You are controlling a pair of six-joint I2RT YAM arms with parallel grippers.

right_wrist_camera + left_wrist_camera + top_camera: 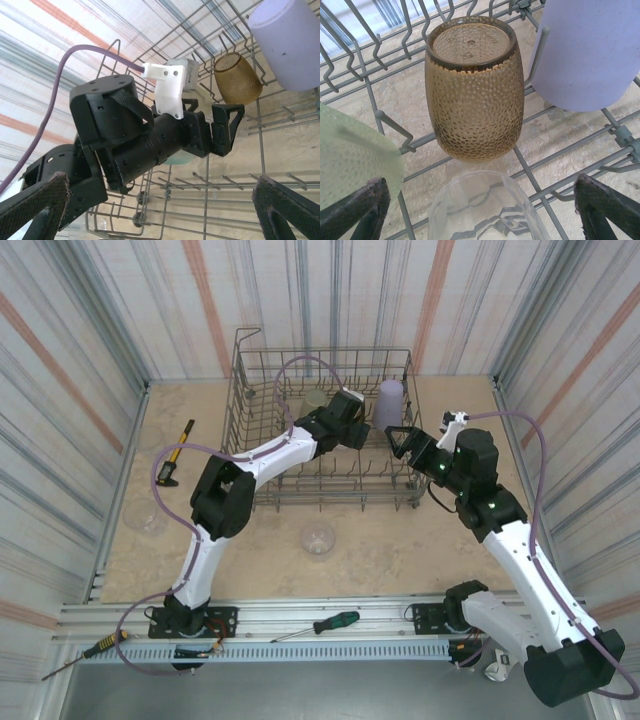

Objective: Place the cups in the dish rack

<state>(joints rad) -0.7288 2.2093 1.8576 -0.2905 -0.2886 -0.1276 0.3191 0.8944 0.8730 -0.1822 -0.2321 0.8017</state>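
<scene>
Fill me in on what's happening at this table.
Two arms are loading cups into the wire dish rack. The left gripper is open inside it, straddling a clear cup, with an upturned amber cup, a lavender cup and a pale green cup close by. The right gripper hangs open at the rack's right side, empty. Three more clear cups sit on the table.

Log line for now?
left gripper open in dish rack | amber cup inverted | right gripper open | clear cup on table
</scene>
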